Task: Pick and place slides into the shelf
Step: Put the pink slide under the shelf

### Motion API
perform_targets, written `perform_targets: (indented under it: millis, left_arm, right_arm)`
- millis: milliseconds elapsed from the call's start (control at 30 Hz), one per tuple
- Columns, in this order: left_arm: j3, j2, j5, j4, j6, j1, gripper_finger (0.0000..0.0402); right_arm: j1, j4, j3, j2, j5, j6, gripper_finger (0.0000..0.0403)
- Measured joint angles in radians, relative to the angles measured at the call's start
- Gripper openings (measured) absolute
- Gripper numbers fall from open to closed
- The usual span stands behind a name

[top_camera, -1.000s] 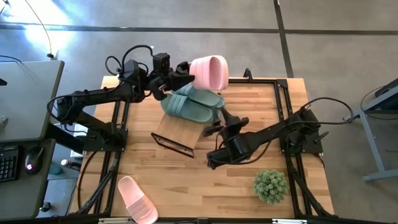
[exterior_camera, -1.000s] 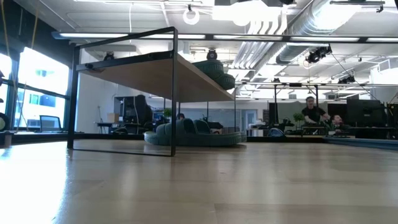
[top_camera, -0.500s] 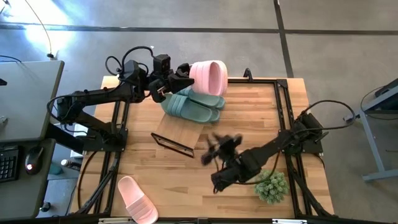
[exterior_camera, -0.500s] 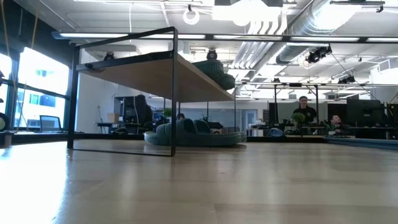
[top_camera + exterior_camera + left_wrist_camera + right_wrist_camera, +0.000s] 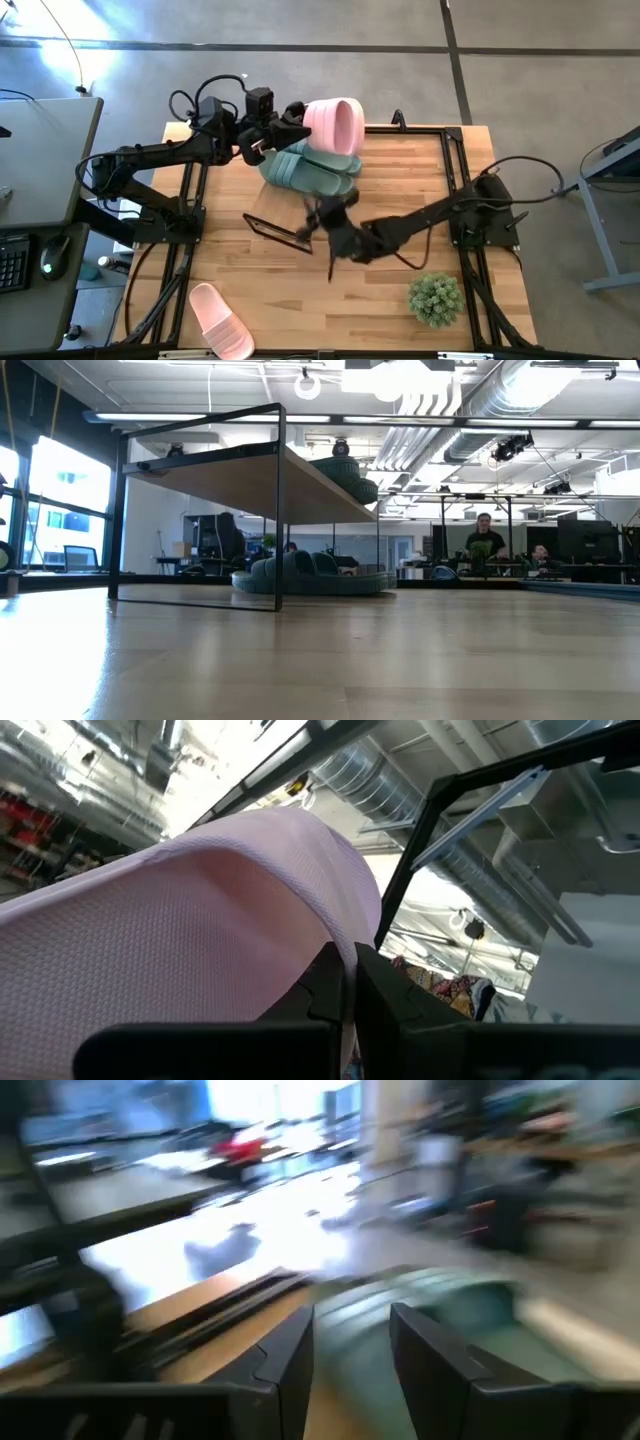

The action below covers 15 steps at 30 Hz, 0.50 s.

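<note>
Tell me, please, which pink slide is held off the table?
The pink slide at the far edge, pinched in the left gripper; the other pink slide lies flat near the front.

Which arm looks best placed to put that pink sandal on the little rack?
The left. Its left gripper is shut on the pink slide, held up beside the shelf. The right gripper hangs over the shelf with nothing in it.

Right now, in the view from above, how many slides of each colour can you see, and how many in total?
Pink slides: 2, one held up at the far side, one lying flat near the front left corner
Green slides: 4, two on the shelf and the edges of two more below them
Total: 6
</note>
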Motion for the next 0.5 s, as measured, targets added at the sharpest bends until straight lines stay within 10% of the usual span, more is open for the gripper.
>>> perform_targets:
  millis: [133,333,500]
  left_arm:
    - [0.000,0.000,-0.019,0.032,0.000,0.000,0.0000]
    - [0.000,0.000,-0.026,0.033,0.000,0.000,0.0000]
    - [0.000,0.000,-0.051,0.032,0.000,0.000,0.0000]
  right_arm:
    - [-0.047,0.438,-0.159,-0.003,0.077,-0.177,0.0122]
    - [-0.105,1.262,-0.350,-0.003,-0.152,-0.654,0.0122]
    - [-0.146,1.413,-0.368,-0.003,-0.228,-0.892,0.0122]
